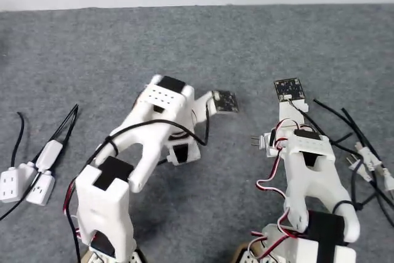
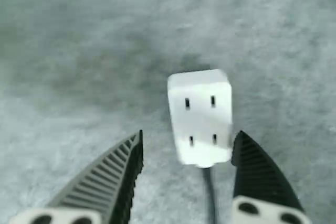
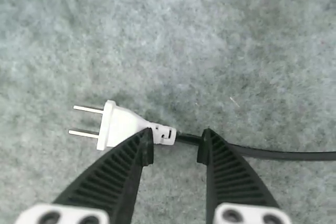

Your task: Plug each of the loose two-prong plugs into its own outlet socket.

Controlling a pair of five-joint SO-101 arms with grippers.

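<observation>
- On the grey mat (image 1: 92, 47), the left gripper (image 2: 190, 135) is straddling a white outlet socket (image 2: 199, 111), jaws spread, not yet pinching.
- The right gripper (image 3: 177, 135), jaws also spread, is bracketing a two-prong plug (image 3: 118, 124) at its neck.
- Pick-up appears underway; next, both need closing, then aligning prongs with slots.

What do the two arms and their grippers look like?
Both the left arm and right arm have white plastic shells with black motor blocks. A black cable runs along the left; red, white and black wires loop along the right. The left gripper and right gripper have black, tapered, ribbed fingers on white bases.
</observation>
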